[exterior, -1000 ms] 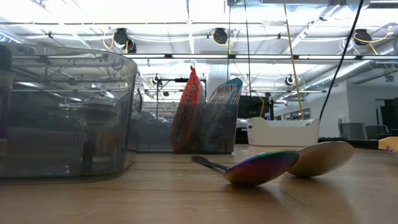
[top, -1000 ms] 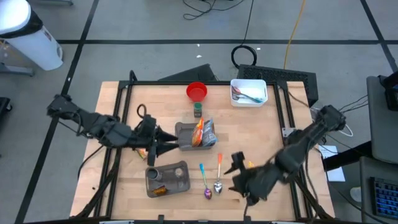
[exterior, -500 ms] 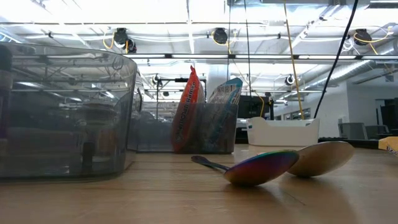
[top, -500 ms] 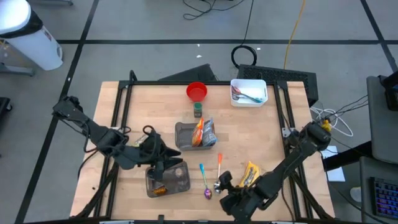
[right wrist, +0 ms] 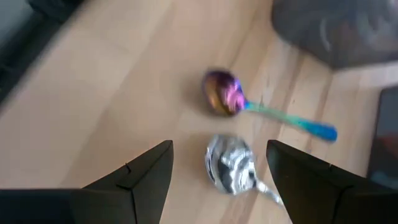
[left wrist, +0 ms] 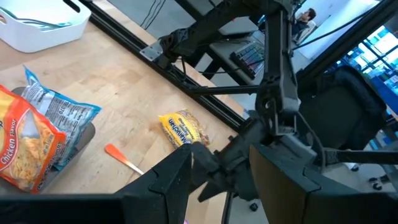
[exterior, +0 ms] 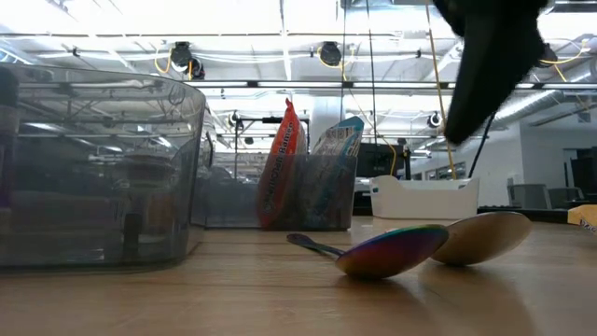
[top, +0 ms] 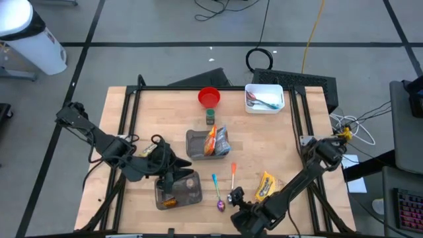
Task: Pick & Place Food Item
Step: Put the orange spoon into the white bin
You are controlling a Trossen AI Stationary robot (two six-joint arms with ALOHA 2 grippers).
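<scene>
A yellow food packet (top: 264, 185) lies flat on the table at the near right; it also shows in the left wrist view (left wrist: 180, 128). A grey bin (top: 195, 137) in the middle holds an orange packet (top: 211, 141) and a blue packet (top: 223, 141) standing upright. My left gripper (top: 177, 173) is open and empty above a second grey bin (top: 180, 190) at the near left. My right gripper (top: 236, 197) is open and empty near the table's front edge, above the bowls of two spoons and left of the yellow packet.
An iridescent spoon (right wrist: 224, 99) and a silver spoon with an orange handle (right wrist: 230, 165) lie side by side near the front edge. A red bowl (top: 209, 97), a small green jar (top: 210, 117) and a white tray (top: 264, 98) of cutlery stand at the back.
My left gripper has gone from beside the middle bin toward the table's near edge, to above the near-left bin. My right gripper has gone toward the near edge and left, away from the yellow packet, which now shows fully on the table.
</scene>
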